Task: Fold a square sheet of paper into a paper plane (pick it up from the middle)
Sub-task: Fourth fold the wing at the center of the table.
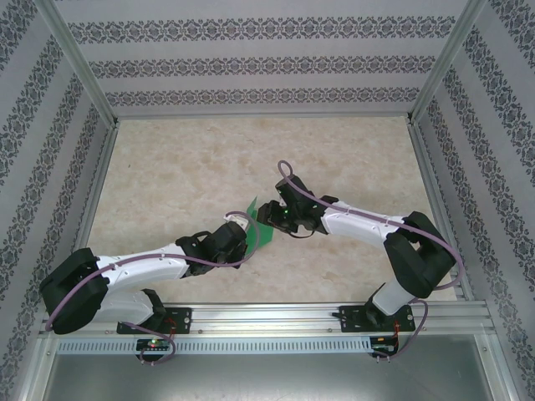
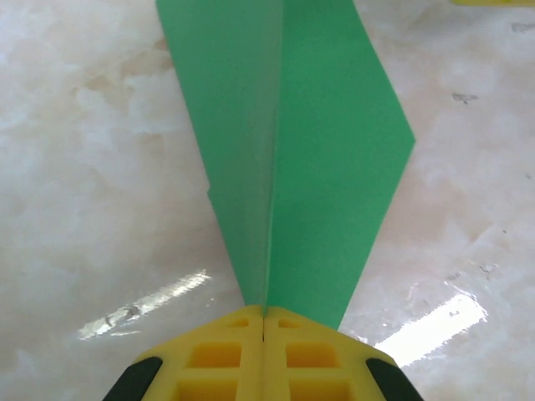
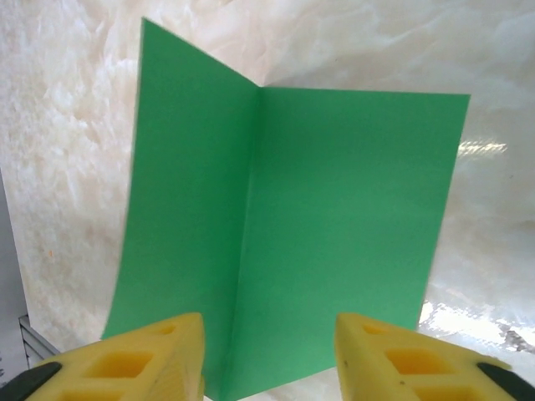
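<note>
The square sheet of paper [image 1: 261, 227] is bright green and folded along one centre crease, standing up off the table between the two arms. My left gripper [image 2: 264, 313] is shut on the crease end of the sheet [image 2: 318, 142], whose two halves spread away in a narrow V. My right gripper [image 3: 267, 334] is open, its yellow fingers [image 3: 159, 351] standing either side of the sheet's [image 3: 334, 225] near edge without touching it. From above, the left gripper [image 1: 242, 238] and right gripper [image 1: 272, 215] meet at the paper. The paper plane is out of view.
The marble-patterned table top [image 1: 209, 167] stretches beyond the arms. Patterned walls on aluminium posts [image 1: 79, 63] close in the left, right and back. A metal rail [image 1: 267, 316] carrying the arm bases runs along the near edge.
</note>
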Robot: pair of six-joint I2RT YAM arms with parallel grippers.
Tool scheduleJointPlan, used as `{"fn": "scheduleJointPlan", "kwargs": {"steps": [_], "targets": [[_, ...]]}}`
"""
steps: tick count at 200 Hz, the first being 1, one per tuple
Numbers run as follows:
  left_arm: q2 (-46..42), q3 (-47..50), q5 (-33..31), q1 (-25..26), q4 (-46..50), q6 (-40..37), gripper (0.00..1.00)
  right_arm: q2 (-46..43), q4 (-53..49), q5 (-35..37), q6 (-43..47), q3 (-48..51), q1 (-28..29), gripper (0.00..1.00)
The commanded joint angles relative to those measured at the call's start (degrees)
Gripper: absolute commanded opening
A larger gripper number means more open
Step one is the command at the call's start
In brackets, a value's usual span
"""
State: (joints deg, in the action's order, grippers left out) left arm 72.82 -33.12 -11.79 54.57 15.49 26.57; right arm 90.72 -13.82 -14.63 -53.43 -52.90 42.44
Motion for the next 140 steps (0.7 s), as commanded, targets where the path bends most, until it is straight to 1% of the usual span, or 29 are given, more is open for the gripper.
{"fn": "scheduleJointPlan", "kwargs": {"steps": [1,14,39,55,77,97,117,140], "targets": [[-0.1,0.1,2.6,1.0,0.1,-2.7,0.04,-2.4,0.6,2.1,-0.7,0.7,0.8,0.50],[-0.6,0.8,2.6,0.9,-0.1,-2.9,0.05,-3.2,1.1,2.1,-1.3,1.5,1.1,0.51],[-0.5,1.1,2.0,1.0,-0.2,-3.3,0.05,-4.5,4.3,1.2,-2.8,3.1,1.7,0.61],[-0.2,1.0,2.0,1.0,-0.8,-3.4,0.05,-4.2,4.6,0.5,-2.6,2.3,2.3,0.63],[-0.1,1.1,1.9,1.0,-1.4,-3.2,0.06,-2.5,3.3,1.0,-3.3,0.4,2.7,0.64],[-0.1,1.2,1.9,1.0,-1.7,-3.4,0.06,0.2,4.0,0.6,-3.9,-1.5,2.5,0.61],[-0.1,1.1,1.6,1.0,-1.3,-3.6,0.07,1.3,4.3,1.3,-4.3,-2.7,2.1,0.62],[-0.3,1.1,1.8,1.0,-1.3,-4.0,0.07,3.7,5.0,-1.1,-4.7,-4.3,1.0,0.60]]}}
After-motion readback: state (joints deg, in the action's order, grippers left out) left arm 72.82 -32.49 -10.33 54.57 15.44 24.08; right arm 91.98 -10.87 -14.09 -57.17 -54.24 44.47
